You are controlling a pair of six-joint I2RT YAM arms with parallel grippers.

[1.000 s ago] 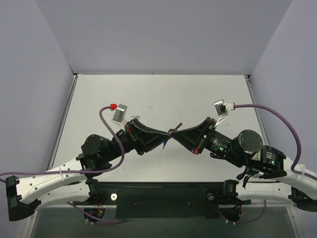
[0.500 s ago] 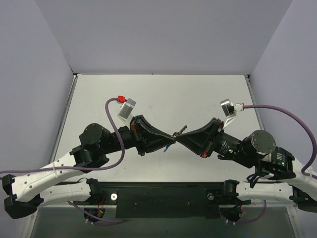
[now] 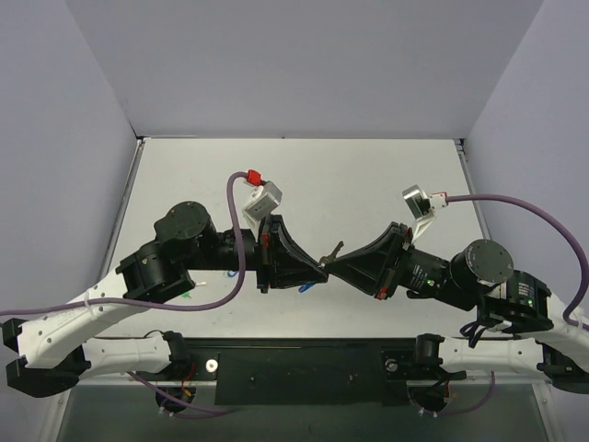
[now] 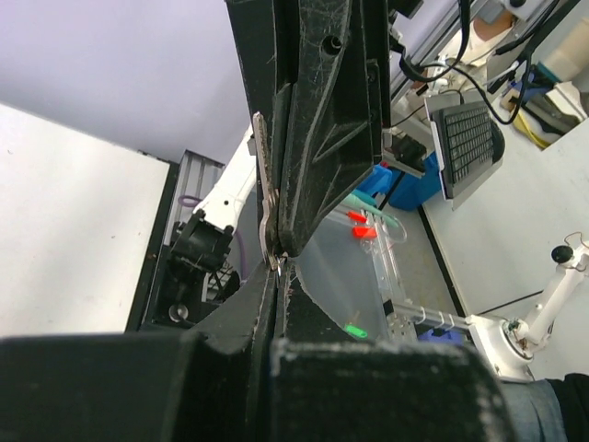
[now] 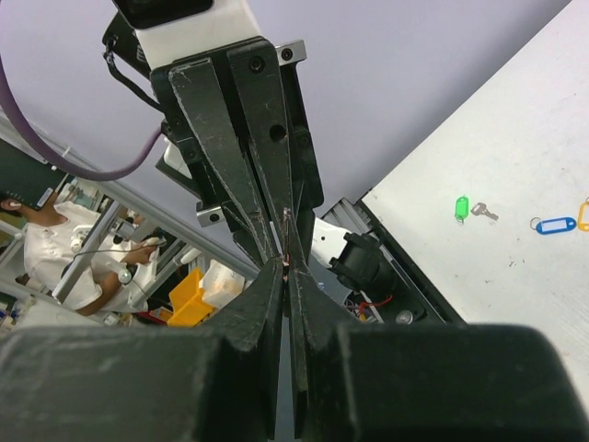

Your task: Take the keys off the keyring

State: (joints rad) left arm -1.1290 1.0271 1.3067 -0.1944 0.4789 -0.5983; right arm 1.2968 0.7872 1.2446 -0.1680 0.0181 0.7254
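My left gripper (image 3: 318,268) and right gripper (image 3: 331,267) meet tip to tip above the middle of the table. Both are shut on a small keyring pinched between them. A silvery key (image 4: 264,189) hangs from that point and lies along the outside of the right gripper's finger (image 4: 322,120). From above, the key (image 3: 334,250) sticks out up and to the right. In the right wrist view a thin metal sliver (image 5: 287,241) shows between the closed tips. Loose on the table lie a green tag (image 5: 461,208) with its key (image 5: 482,212) and a blue tag (image 5: 555,225).
A yellow tag (image 5: 584,213) shows at the right edge of the right wrist view. A green thing off the table shows in the left wrist view (image 4: 354,331). The white table (image 3: 304,175) has grey walls at the back and sides. Purple cables loop over both wrists.
The left arm has swung inward and its wrist has rolled, carrying its camera up and right. The right gripper shifted slightly toward the front. The pinch point stayed near the table's middle.
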